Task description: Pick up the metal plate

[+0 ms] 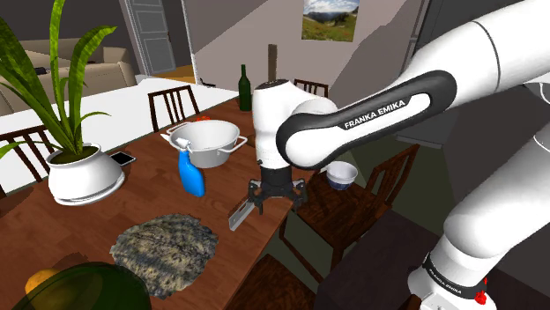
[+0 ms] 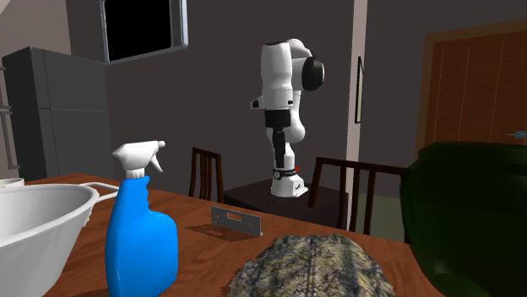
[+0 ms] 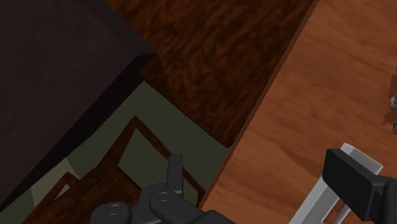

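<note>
Wooden table (image 1: 141,204) holds the grey plate (image 1: 239,214) near its edge, between a mottled mat (image 1: 165,248) and my pincer (image 1: 275,201). I hang just beside the plate with fingers apart, clasping nothing; one finger (image 3: 351,183) sits over the plate's end. Farther along stand a blue spray bottle (image 1: 190,172), a pot (image 1: 208,143) and a plant (image 1: 75,167).

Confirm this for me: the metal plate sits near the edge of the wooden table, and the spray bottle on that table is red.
Not quite. The spray bottle is blue, not red, as the shoulder view shows. The rest holds: the metal plate sits near the edge of the wooden table.
</note>
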### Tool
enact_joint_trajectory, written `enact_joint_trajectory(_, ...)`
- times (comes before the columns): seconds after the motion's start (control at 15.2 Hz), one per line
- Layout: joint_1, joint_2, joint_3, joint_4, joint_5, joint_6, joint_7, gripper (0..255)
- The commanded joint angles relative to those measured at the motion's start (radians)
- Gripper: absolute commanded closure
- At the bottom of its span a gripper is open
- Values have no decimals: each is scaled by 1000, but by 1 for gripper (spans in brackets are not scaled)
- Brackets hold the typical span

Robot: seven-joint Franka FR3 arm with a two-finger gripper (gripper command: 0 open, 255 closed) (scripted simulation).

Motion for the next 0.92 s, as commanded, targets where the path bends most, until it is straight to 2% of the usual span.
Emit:
enact_joint_trajectory(0.0, -26, 117, 57, 49, -106, 35, 156, 0)
enact_joint_trajectory(0.13, -20, 258, 81, 121, -244, 41, 319, 0)
enact_joint_trajectory(0.2, -1, 326, 76, 160, -311, 36, 395, 0)
enact_joint_trajectory(0.4, 100, 499, 9, 290, -463, 3, 578, 0)
enact_joint_trajectory(0.66, 234, 685, -94, 482, -583, -58, 742, 0)
enact_joint_trajectory(0.79, 293, 769, -142, 588, -622, -93, 801, 0)
enact_joint_trajectory(0.86, 307, 789, -153, 614, -630, -102, 814, 0)
